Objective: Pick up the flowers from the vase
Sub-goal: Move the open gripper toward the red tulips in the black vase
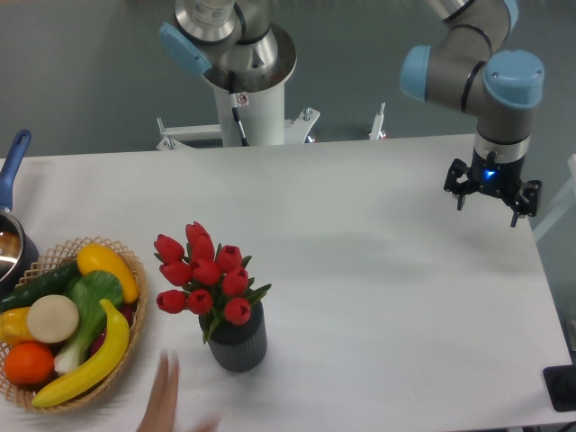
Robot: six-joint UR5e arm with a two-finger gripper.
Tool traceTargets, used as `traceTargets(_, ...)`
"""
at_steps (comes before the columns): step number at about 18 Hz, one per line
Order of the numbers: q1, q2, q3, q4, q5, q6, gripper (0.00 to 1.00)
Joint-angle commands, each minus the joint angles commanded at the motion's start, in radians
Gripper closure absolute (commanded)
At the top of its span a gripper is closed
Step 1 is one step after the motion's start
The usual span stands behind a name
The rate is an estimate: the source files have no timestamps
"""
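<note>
The flowers [203, 273], a bunch of red closed tulip buds with green leaves, stand in the vase [238, 340], a small dark grey ribbed cylinder near the table's front left. My gripper [489, 208] hangs far off at the right side of the table, well above the surface, pointing down. Its fingers are spread and hold nothing.
A woven wicker basket [135, 270] with a banana, an orange and vegetables sits at the front left. Beside it at the far left edge is a pot with a blue handle [13, 162]. A blurred human hand [166, 400] reaches in at the front edge, left of the vase. The arm's white base [252, 103] stands behind the table.
</note>
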Motion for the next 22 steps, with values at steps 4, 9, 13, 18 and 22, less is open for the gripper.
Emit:
traceTargets(4, -0.035, 0.006, -0.012, -0.002, 0.000, -0.012, 0.00)
traceTargets(9, -0.060, 0.012, -0.051, 0.052, -0.041, -0.113, 0.00)
traceTargets(13, -0.095, 0.008, -0.066, 0.110, -0.225, -0.146, 0.00)
traceTargets(18, -0.178, 0.011, -0.061, 0.120, -0.325, -0.255, 0.00)
traceTargets(22, -0.219, 0.014, -0.061, 0.120, -0.506, -0.261, 0.00)
